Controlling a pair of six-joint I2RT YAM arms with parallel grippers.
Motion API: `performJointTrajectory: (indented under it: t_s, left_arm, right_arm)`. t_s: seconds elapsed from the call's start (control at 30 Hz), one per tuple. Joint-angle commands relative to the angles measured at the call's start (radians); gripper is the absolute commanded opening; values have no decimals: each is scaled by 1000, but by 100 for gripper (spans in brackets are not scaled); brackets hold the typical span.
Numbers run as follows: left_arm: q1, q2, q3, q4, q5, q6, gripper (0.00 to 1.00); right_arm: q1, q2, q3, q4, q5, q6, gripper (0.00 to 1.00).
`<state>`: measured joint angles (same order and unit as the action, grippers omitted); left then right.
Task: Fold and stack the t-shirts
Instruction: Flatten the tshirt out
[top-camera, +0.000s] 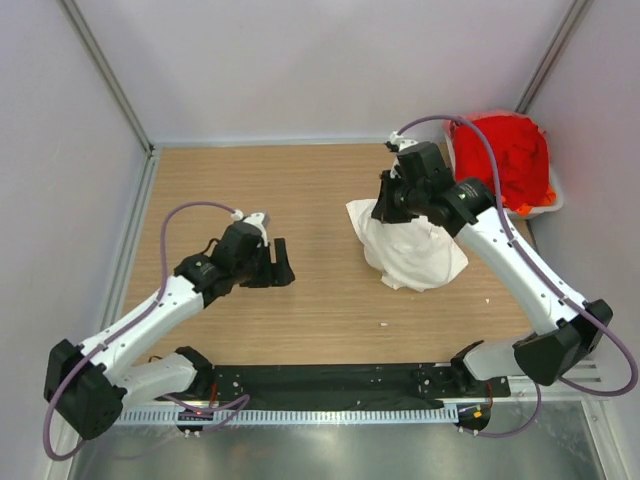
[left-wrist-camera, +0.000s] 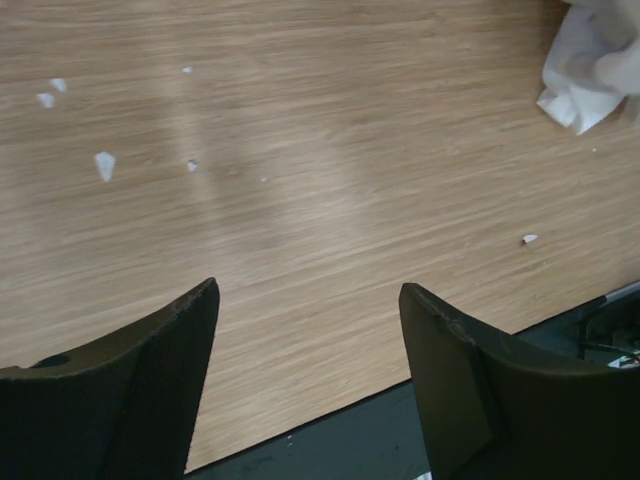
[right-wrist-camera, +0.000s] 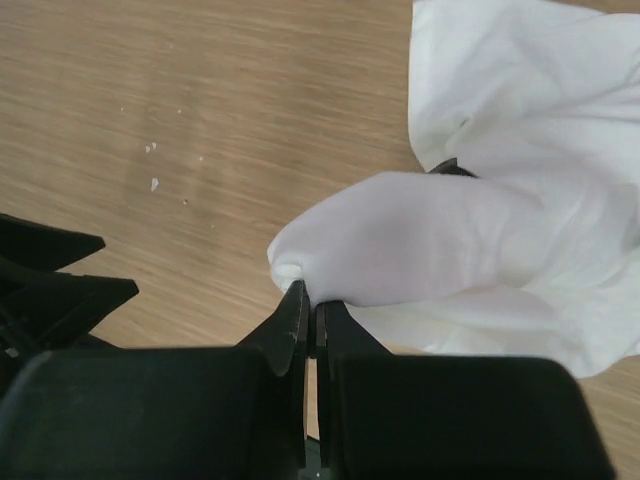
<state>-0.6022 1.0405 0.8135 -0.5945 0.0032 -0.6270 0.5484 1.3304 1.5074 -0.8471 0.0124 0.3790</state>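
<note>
A white t-shirt (top-camera: 412, 250) hangs bunched over the right half of the wooden table, its lower part resting on the boards. My right gripper (top-camera: 385, 212) is shut on a fold of it (right-wrist-camera: 400, 240), lifting that fold off the surface; the pinch shows at my right gripper (right-wrist-camera: 310, 300) in the wrist view. Red and orange t-shirts (top-camera: 515, 160) fill the tub at the back right. My left gripper (top-camera: 284, 265) hovers open over bare wood left of centre, its fingers (left-wrist-camera: 180, 350) wide apart with nothing between them. A corner of the white t-shirt (left-wrist-camera: 585, 75) shows at the upper right of the left wrist view.
A pale plastic tub (top-camera: 551, 201) stands in the back right corner against the wall. Small white scraps (left-wrist-camera: 104, 163) lie on the wood. The table's dark front edge (left-wrist-camera: 350, 440) runs just below my left fingers. Walls close in the left, back and right sides.
</note>
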Motion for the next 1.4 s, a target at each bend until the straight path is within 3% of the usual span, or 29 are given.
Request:
performJointTrajectory:
  t_s: [0.0, 0.17, 0.4, 0.53, 0.57, 0.63, 0.67, 0.73, 0.8, 0.83, 0.9, 0.93, 1.03, 1.07, 1.17, 1.37]
  left_arm:
    - [-50, 56, -19, 197, 25, -75, 77]
    - [-158, 208, -4, 416, 54, -103, 83]
    - [-290, 513, 130, 660, 150, -96, 83]
    - [-352, 596, 136, 836, 161, -85, 86]
    - [-361, 608, 133, 861, 173, -88, 72]
    - [-363, 625, 127, 918, 207, -100, 34]
    - [-363, 624, 127, 915, 202, -100, 0]
    - [-363, 561, 128, 809, 163, -74, 0]
    - [-361, 486, 150, 678, 36, -34, 0]
    - [-357, 404, 162, 510, -38, -1, 0]
    - [-317, 324, 206, 345, -159, 26, 0]
    - [-289, 276, 216, 209, -173, 44, 0]
    - [-119, 110, 237, 29, -151, 87, 0]
    - [-31, 45, 248, 0, -131, 123, 0]
    - [80, 3, 279, -92, -105, 205, 0]
    - [140, 82, 354, -197, -158, 283, 0]
  right_arm:
    - [5, -80, 86, 4, -106, -20, 1]
    - [5, -115, 152, -40, -109, -42, 1]
    - [5, -177, 188, -61, -120, -45, 1]
    - [4, -178, 234, -96, -109, -57, 1]
    - [5, -178, 244, -101, -109, -58, 1]
    - [5, -181, 252, -106, -91, -60, 1]
    - [5, -181, 260, -116, -85, -61, 1]
    - [5, -177, 272, -127, -60, -69, 1]
    - [5, -178, 289, -150, -40, -78, 1]
    - [5, -178, 293, -156, -20, -83, 2]
    - [5, -189, 295, -168, 21, -89, 4]
    - [5, -192, 290, -171, 33, -91, 7]
    - [5, -212, 255, -167, 55, -92, 9]
    - [4, -218, 226, -159, 54, -86, 9]
    - [5, -232, 159, -123, 32, -63, 9]
    - [5, -243, 79, -76, 1, -46, 9]
